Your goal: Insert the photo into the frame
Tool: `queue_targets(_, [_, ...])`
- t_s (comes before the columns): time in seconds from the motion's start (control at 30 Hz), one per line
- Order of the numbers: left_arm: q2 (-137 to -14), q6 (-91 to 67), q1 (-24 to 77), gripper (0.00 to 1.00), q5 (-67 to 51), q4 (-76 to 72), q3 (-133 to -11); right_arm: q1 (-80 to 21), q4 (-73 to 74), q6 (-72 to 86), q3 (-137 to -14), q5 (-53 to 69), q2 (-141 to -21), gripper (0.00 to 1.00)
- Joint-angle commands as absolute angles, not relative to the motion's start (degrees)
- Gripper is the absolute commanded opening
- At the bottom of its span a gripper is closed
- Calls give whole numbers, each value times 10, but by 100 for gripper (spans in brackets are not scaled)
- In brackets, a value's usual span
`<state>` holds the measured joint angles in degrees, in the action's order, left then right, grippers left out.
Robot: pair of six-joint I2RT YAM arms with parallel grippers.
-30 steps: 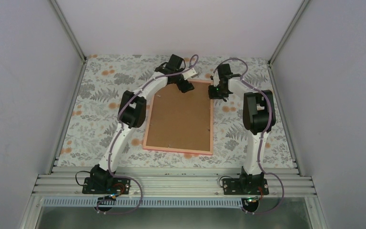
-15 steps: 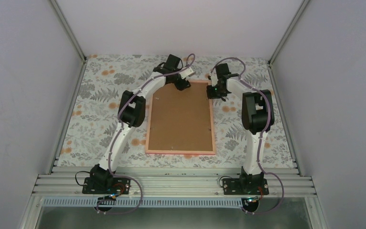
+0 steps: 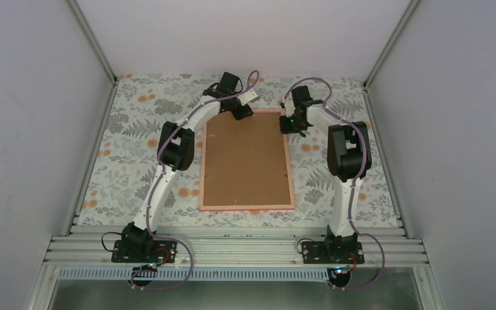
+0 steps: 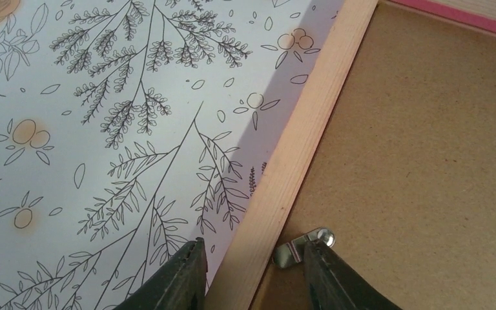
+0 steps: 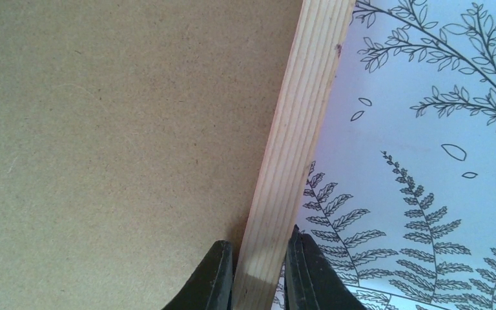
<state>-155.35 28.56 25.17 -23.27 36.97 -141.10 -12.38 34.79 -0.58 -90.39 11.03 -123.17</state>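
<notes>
Floral cloth (image 3: 129, 148), right tool (image 5: 259, 250) pinching frame (image 5: 295, 129) rail, left tool (image 4: 255, 250) straddling adjacent rail

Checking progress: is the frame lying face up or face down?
Face down: the frame shows its brown backing board and a metal clip.

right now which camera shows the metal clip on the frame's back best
Left wrist: the metal clip is close and sharp on the brown board beside the frame. Top view is too distant; right wrist misses it.
</notes>
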Motion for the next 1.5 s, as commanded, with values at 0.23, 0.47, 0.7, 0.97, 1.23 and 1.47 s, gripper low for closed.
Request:
queue_targets(0.23, [-1589, 328, 278, 31, -233, 402, -1417, -141, 374, -91, -924, 123, -1271, 4])
queue_targets(0.47, [-1589, 300, 276, 30, -199, 377, -1439, -138, 382, -78, -944, 113, -1285, 4])
queue_targets(0.7, [-1494, 289, 252, 48, -194, 363, -1394, -121, 385, -49, -945, 112, -1294, 4])
queue_targets(0.97, [-1461, 348, 252, 60, -263, 372, -1329, -120, 376, -46, -924, 119, -1280, 4])
queue_targets(1.23, [-1554, 356, 255, 60, -293, 436, -1451, -120, 377, -52, -919, 123, -1275, 4])
queue_targets(1.47, [-1564, 340, 256, 63, -269, 407, -1411, -120, 377, -53, -920, 126, -1278, 4])
